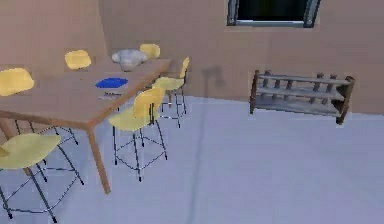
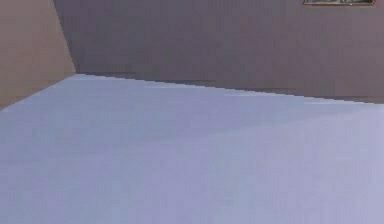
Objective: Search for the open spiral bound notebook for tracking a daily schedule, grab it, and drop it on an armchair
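Gripper state I could not tell; risk, I judged, was mistaking the flat blue object (image 1: pixel 111 84) on the long wooden table (image 1: pixel 60 102) for the notebook.

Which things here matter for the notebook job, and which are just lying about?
Maybe for the job:
- flat blue thing on the long brown wooden table; too small to tell whether it is the notebook

Just lying about:
- yellow wire-legged chairs
- pale grey rounded thing on the table
- low brown wooden rack by the wall
- dark window
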Available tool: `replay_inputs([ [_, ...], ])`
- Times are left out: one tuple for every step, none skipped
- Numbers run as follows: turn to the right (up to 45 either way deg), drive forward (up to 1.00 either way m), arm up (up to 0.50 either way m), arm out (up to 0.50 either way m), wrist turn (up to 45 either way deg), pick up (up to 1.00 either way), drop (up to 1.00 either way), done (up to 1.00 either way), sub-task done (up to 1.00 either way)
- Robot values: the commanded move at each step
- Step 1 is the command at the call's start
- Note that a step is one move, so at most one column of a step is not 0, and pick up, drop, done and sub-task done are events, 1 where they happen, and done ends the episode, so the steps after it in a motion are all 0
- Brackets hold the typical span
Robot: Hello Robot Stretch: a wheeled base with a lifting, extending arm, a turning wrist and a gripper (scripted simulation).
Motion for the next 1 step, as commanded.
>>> replay_inputs([
  [0.0, 0.85, 0.00, 0.00, 0.0, 0.00, 0.00, 0.00, 0.00],
])
